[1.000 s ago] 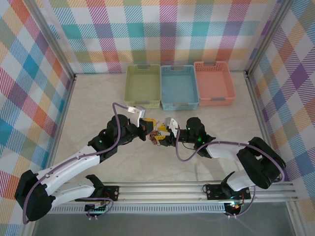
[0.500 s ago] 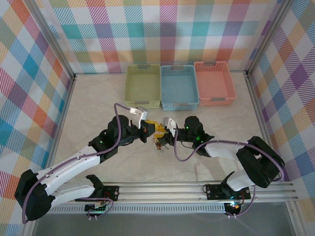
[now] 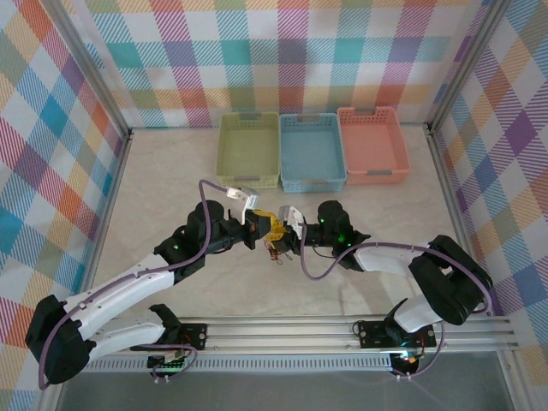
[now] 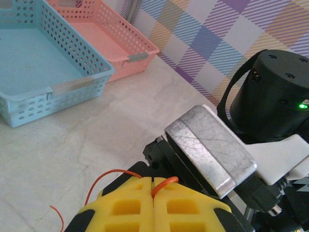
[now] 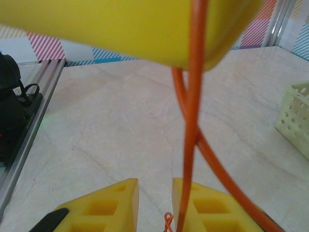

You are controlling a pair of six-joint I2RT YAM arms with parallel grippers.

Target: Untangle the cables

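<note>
Left wrist view: the left gripper [image 4: 153, 188], jaws pressed together, pinches an orange cable [image 4: 163, 181] in front of the blue basket [image 4: 77, 86]. The right gripper [image 5: 155, 200], jaws narrowly apart, should clamp squarely before pulling gently.

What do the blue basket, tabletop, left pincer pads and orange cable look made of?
Blue basket: matte moulded plastic, perforated walls.
Tabletop: pale, faintly veined, marble-look stone or laminate.
Pads of the left pincer: yellow, matte, moulded pockets, likely foam or rubber.
Orange cable: thin wire, smooth plastic-looking sheath.
</note>
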